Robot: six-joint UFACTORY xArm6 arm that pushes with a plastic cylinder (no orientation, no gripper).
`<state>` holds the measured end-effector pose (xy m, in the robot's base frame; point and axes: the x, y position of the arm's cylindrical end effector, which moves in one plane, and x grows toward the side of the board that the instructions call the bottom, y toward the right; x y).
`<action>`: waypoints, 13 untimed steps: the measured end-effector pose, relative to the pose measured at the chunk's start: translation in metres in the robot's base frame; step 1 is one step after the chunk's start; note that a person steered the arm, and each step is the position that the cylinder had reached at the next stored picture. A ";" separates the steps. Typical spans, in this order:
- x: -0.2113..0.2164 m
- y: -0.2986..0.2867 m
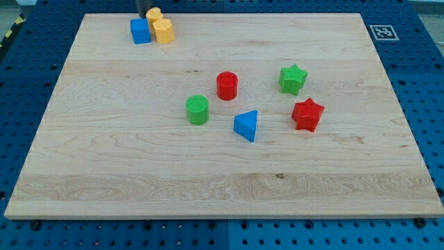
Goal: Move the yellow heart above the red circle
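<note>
Two yellow blocks sit together at the view's top left: a rear one (153, 14) and a front one (163, 31). I cannot tell which is the heart. A blue cube (140, 31) stands just left of the front yellow block. The red circle (227, 85) stands near the board's middle, well down and right of them. My tip (141, 17) is at the board's top edge, just behind the blue cube and left of the rear yellow block.
A green circle (198, 110), blue triangle (246, 126), red star (307, 114) and green star (293, 79) surround the red circle below and to the right. The wooden board (104, 173) lies on a blue pegboard. A printed marker (383, 32) sits off the top right corner.
</note>
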<state>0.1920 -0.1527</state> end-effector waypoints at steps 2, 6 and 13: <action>0.030 0.022; 0.051 0.128; 0.086 0.156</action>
